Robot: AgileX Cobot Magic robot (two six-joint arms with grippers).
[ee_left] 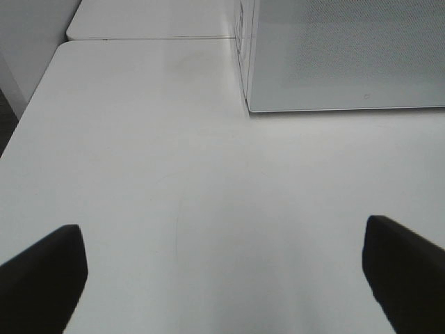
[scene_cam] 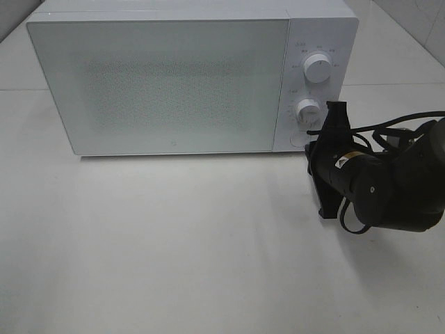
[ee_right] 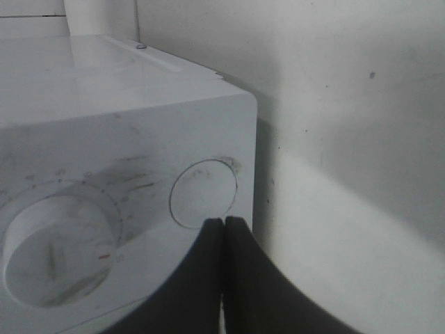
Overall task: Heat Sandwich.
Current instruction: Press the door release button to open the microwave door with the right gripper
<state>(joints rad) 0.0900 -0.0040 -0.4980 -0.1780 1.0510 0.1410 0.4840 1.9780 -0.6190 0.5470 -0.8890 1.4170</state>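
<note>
The right end effector [ee_right: 224,223], black and fully closed on nothing, meets the round button [ee_right: 201,189] at 5 o'clock on the glossy white boxy microwave [scene_cam: 174,76]; the left end effector [ee_left: 222,243] gapes wide, empty.

The right arm [scene_cam: 400,191], at the right edge of the high view, is matte black: a fat rounded housing with a small pale dot on its end cap and a yellow-and-white sticker [scene_cam: 345,161] (print too small to read). Thin black cables [scene_cam: 389,131] loop above it. The fingertips [ee_left: 49,275] of the left gripper [ee_left: 222,278], in the lower corners of its wrist view, are plain black and blunt.
</note>
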